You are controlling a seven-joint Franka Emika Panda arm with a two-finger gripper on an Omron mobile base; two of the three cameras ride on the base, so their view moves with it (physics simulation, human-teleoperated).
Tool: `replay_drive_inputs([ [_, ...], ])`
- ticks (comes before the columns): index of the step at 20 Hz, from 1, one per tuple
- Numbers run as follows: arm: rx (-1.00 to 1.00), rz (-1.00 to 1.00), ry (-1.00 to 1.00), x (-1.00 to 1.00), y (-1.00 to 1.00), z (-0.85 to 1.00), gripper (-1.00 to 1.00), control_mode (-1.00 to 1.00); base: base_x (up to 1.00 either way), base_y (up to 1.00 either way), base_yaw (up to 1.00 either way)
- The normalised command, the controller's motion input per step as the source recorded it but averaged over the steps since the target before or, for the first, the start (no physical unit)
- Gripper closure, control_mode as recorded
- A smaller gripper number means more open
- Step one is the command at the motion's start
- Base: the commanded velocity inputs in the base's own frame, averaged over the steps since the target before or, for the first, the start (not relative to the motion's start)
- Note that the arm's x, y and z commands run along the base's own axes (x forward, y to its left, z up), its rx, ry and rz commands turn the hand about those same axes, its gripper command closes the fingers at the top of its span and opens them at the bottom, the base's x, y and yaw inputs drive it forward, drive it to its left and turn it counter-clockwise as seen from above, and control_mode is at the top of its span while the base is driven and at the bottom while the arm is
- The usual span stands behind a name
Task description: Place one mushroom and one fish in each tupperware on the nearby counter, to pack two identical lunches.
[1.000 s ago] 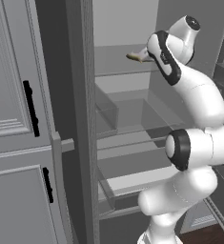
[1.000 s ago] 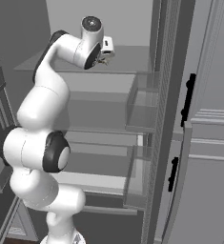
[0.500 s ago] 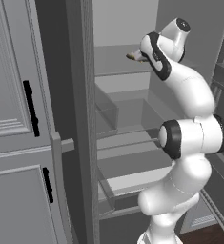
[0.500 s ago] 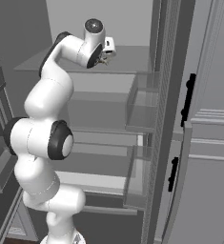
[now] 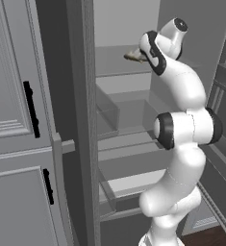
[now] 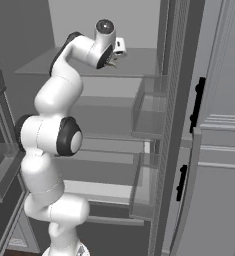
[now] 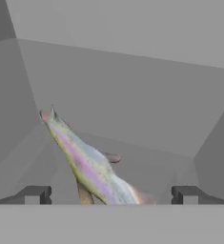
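No brand, label or writing can be read on any surface here, so the account rests on shapes and places, all taken from the top shelf (image 5: 117, 60) of the open grey fridge (image 6: 139, 107).

In the left base view, a grey cabinet door (image 5: 16, 139) with black handles stands far left of that shelf, then the dark fridge wall. The shelf itself spans the upper interior, and the white arm (image 5: 184, 129) rises from the lower right and bends its hand in over the shelf's right part. A small pale brownish thing lies on the shelf just at the hand; at this size it cannot be made out clearly.

In the right base view, the arm climbs from the lower left to the same shelf, with clear drawers (image 6: 149, 107) below and to the right of it, and the fridge door edge and cabinet handles further right.

In the hand view, the gripper (image 7: 111, 194) is released, its two dark tips spread wide. Between them, lying on the shelf, is the fish (image 7: 87, 164), iridescent with pink and yellow tints, slanting from upper left down toward the middle. Neither tip touches it. A small brownish piece shows just beneath its lower part, too blurred to name.
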Motion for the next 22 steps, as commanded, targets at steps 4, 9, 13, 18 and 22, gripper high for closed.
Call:
replay_drive_inputs([
  [4, -0.01, 0.0, 0.0, 0.05, -0.11, -0.14, -1.0, -1.0, 0.0, 0.0, 0.0],
  [9, -0.06, 0.01, 0.05, 0.0, 0.02, -0.44, -1.0, -1.0, 0.0, 0.0, 0.0],
  [13, -0.12, 0.04, 0.07, 0.0, 0.41, -0.54, -1.0, -1.0, 0.0, 0.0, 0.0],
  [18, -0.06, 0.03, 0.07, 0.0, 0.33, -0.42, 1.0, -1.0, 0.0, 0.0, 0.0],
  [22, 0.0, 0.0, 0.01, -0.5, 0.0, -0.11, 1.0, -1.0, 0.0, 0.0, 0.0],
])
